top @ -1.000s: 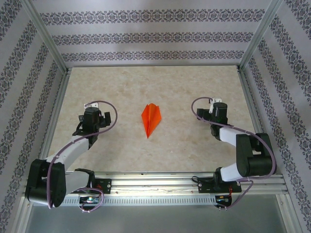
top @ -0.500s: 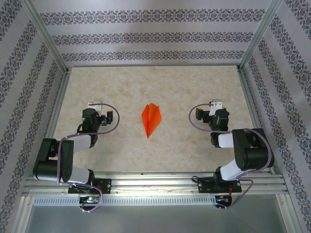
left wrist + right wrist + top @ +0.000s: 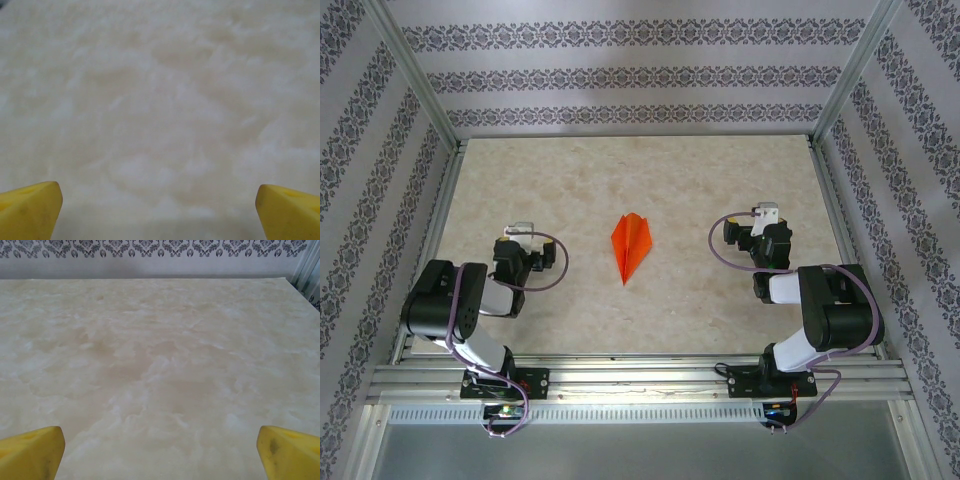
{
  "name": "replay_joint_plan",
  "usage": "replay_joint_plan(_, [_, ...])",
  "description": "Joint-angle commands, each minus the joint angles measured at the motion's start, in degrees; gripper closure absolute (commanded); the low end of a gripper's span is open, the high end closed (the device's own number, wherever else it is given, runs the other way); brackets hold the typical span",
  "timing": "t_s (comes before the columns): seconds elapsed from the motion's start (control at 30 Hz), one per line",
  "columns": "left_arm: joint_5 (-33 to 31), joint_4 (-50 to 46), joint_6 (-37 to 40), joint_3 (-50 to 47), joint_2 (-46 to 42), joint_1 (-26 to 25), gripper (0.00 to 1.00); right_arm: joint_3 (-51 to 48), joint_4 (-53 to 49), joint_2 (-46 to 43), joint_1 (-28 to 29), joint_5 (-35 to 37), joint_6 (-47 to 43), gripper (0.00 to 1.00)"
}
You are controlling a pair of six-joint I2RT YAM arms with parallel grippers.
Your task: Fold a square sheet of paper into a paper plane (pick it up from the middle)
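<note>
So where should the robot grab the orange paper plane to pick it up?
Probably around the middle of the paper plane, coming straight down from above and pinching across its long centre crease. It lies flat on the table, nose toward the near edge, so a side approach finds little to pinch.

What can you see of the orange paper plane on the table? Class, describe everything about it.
The bright orange folded paper plane is a slim pointed dart of thin paper with a centre crease along its length. It lies flat near the middle of the pale marbled table, sharp tip towards the near edge, wider end away. Only the table touches it.
</note>
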Motion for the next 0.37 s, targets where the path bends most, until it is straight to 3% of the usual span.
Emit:
replay_joint_plan(0.0, [-6.61,-0.3,-2.58,6.52,-0.42,0.69,0.01,1.21,1.46,0.1,0.09,0.29,0.18,0.02])
replay_joint_plan(0.03, [-5.61,-3.21,-2.6,7.19,-1.21,0.56,0.01,1.21,1.46,0.11,0.1,0.28,0.2,0.02])
replay_joint_plan(0.33, [-5.78,-0.55,-2.19,6.38,-0.62,0.49,0.01,1.13,1.54,0.1,0.28,0.15,-0.24,0.02])
